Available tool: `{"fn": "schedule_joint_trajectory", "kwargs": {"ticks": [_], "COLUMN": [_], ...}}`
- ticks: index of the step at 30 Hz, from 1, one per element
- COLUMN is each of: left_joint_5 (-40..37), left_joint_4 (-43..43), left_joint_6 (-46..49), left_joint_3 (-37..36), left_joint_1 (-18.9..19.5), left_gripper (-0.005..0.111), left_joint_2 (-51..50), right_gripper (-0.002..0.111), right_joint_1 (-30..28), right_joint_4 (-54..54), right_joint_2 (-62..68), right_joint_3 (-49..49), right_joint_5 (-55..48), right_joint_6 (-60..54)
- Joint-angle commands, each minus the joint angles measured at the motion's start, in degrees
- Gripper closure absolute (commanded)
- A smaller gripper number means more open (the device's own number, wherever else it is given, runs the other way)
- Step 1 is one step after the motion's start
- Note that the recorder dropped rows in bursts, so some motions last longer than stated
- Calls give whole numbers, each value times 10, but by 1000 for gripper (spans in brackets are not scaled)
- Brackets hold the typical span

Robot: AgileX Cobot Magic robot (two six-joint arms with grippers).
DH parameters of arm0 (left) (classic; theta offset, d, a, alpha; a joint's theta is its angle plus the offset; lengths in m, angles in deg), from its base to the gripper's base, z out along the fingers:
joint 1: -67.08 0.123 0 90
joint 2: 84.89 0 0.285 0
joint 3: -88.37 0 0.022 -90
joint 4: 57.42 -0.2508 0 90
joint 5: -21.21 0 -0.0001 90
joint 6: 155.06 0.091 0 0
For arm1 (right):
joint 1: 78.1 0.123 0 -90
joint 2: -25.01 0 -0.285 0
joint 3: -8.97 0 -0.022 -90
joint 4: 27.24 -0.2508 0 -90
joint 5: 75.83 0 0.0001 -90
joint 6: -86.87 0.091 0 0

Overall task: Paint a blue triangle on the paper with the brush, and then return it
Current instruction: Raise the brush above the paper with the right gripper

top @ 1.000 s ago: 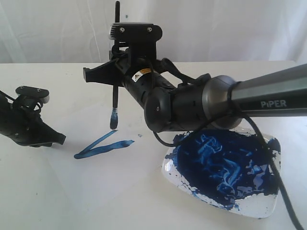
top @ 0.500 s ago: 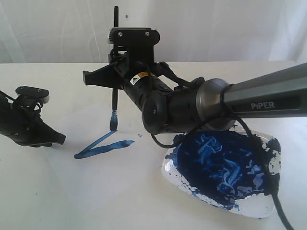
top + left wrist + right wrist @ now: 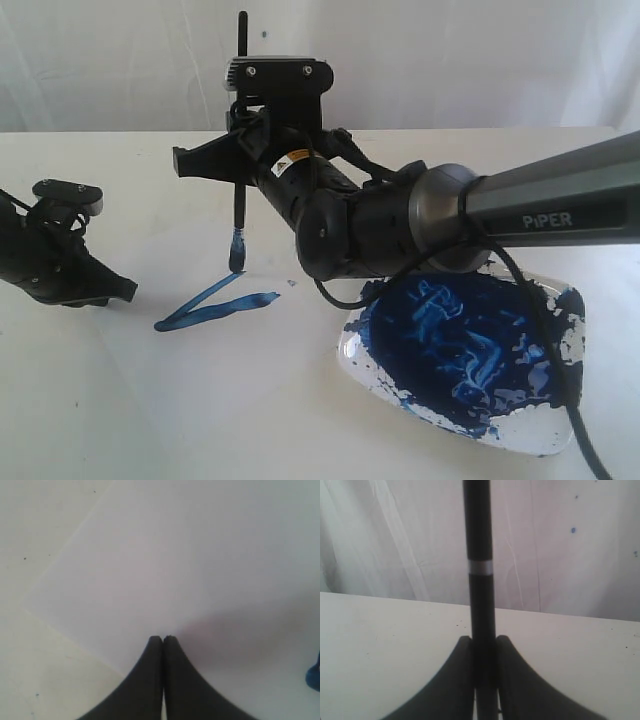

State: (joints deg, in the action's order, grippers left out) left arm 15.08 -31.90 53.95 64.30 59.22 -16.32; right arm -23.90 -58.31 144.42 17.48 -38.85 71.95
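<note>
right gripper (image 3: 483, 647) here: my two black fingers are pinched tight on the brush (image 3: 239, 212), one on each side of the handle. the brush stands upright, its black end poking up past my wrist camera toward twelve o'clock and its blue-stained tip pointing down at six. the silvery band shows clearly in my wrist view, above where my fingers bite.

in the exterior view the tip sits over the paper (image 3: 175, 570), just beside the upper end of the blue triangle (image 3: 215, 305). i can't tell whether the bristles touch the sheet or float a hair above it. the triangle is a long thin wedge of dark blue. two strokes meet in a point at its eight o'clock end and spread apart toward two o'clock. whether the short side is closed, i can't tell.

the paint dish (image 3: 560, 425) is at four o'clock in the scene, clear-walled and smeared thick with blue. part of it is hidden under my arm and its cable. it sits well apart from the wedge.

over at nine o'clock, my left gripper (image 3: 162, 640) is down low near the table (image 3: 120, 200), fingers pressed together with nothing between them. its wrist view shows the tips over a corner of the pale sheet. the white curtain (image 3: 450, 60) hangs behind it all at twelve.
</note>
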Motion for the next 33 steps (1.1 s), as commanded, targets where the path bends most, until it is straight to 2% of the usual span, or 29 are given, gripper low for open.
{"fn": "schedule_joint_trajectory", "kwargs": {"ticks": [1, 17, 22, 28, 33], "left_joint_5": [-9, -9, -9, -9, -9], "left_joint_4": [3, 3, 3, 3, 3], "left_joint_6": [-1, -1, -1, -1, -1], "left_joint_3": [2, 2, 2, 2, 2], "left_joint_1": [-3, -3, -3, -3, -3], "left_gripper": [107, 107, 107, 107, 107], "left_joint_2": [2, 2, 2, 2, 2], "right_gripper": [108, 108, 108, 108, 108], "right_joint_1": [0, 0, 0, -6, -6], "right_joint_4": [3, 1, 1, 1, 1], "right_joint_2": [-1, -1, -1, -1, -1], "right_joint_3": [-2, -5, -8, -38, -41], "right_joint_5": [35, 20, 45, -18, -28], "right_joint_6": [1, 1, 1, 0, -4]}}
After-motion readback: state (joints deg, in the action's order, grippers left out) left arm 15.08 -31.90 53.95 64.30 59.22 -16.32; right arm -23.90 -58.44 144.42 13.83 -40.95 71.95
